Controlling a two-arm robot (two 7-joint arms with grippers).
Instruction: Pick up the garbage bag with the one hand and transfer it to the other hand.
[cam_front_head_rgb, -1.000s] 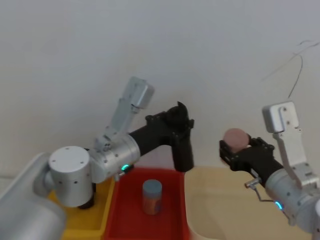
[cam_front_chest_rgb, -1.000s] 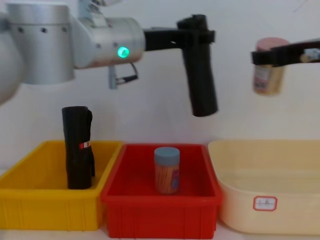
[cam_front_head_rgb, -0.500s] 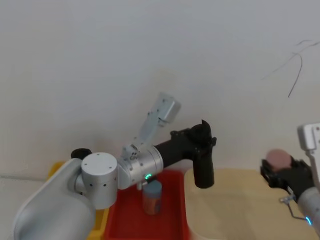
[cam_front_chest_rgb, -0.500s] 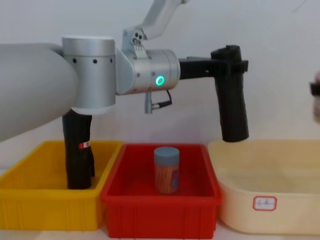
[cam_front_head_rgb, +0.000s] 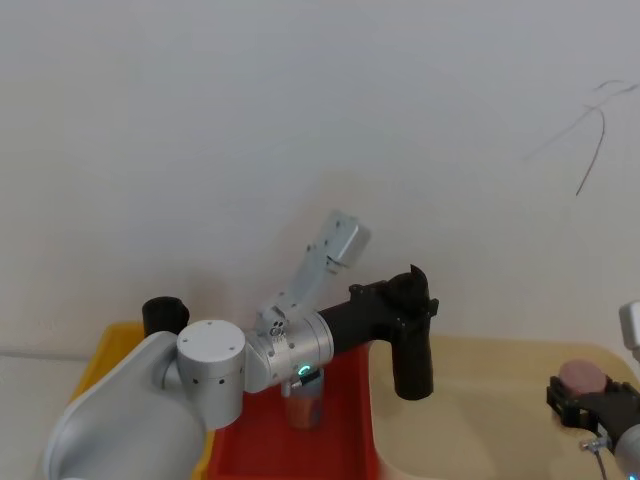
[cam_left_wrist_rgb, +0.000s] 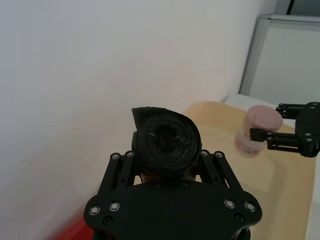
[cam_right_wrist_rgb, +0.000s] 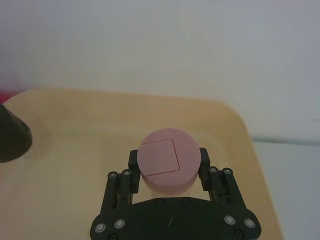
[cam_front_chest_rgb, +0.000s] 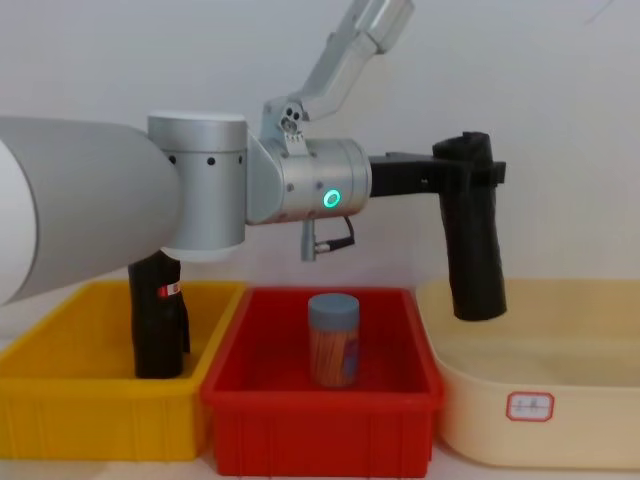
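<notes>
The left gripper (cam_front_head_rgb: 407, 304) pinches the garbage bag (cam_front_head_rgb: 413, 366), hanging upright, low in the middle. The right gripper (cam_front_head_rgb: 585, 398), bottom right, squeezes a pink-topped jar (cam_front_head_rgb: 582, 376), so it cannot grab; the bag might fall.

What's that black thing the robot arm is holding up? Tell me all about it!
It's the garbage bag, a plain matte black roll of plastic bags, no label. The left gripper is shut around its top end, holding it nearly upright in the air above the left end of the beige tub. End-on, its layers look tightly wound, with one loose flap sticking out.
</notes>
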